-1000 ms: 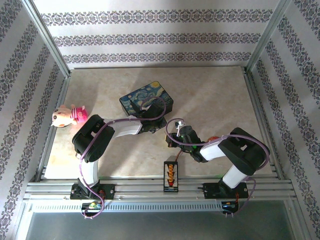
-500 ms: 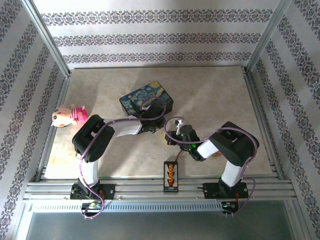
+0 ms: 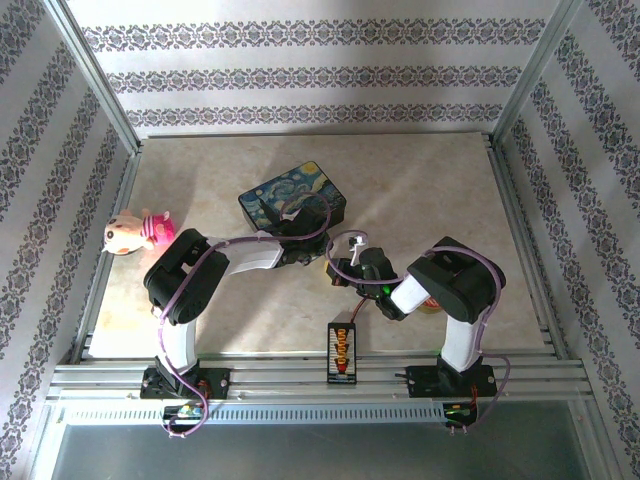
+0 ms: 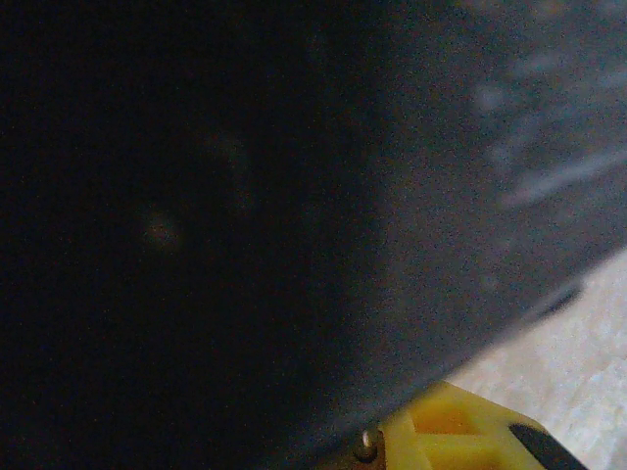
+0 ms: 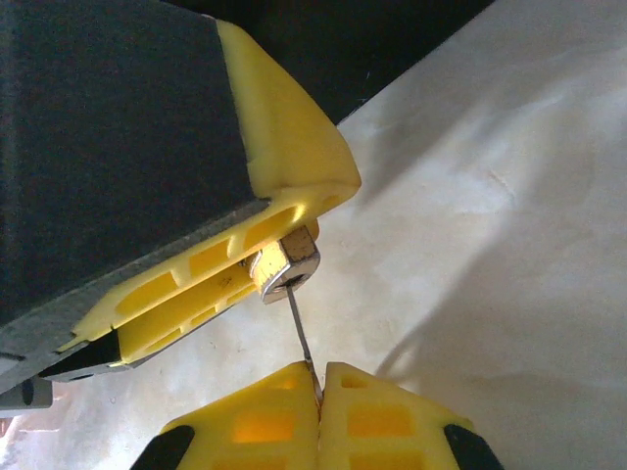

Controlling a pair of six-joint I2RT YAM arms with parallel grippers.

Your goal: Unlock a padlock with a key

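Note:
The brass padlock (image 5: 285, 264) sits pinched between the yellow fingers (image 5: 294, 157) of my left gripper (image 3: 306, 250), its keyhole end facing my right gripper. The thin silvery key (image 5: 300, 335) runs from the shut pads of my right gripper (image 5: 318, 397) straight into the keyhole. In the top view the two grippers meet just in front of the dark-blue painted box (image 3: 296, 199), the right one (image 3: 346, 268) to the right of the left. The left wrist view is dark and blurred against the box (image 4: 245, 196), with one yellow finger (image 4: 460, 436) at the bottom.
A pink plush toy (image 3: 135, 232) lies at the left of the table. An orange connector board (image 3: 341, 352) rests at the near edge between the arm bases. Metal rails (image 3: 320, 378) and patterned walls close the table in. Open table lies to the right and behind.
The right arm's elbow has swung in to the left and its wrist has shifted slightly up-left at the padlock. The left arm and the box have stayed put.

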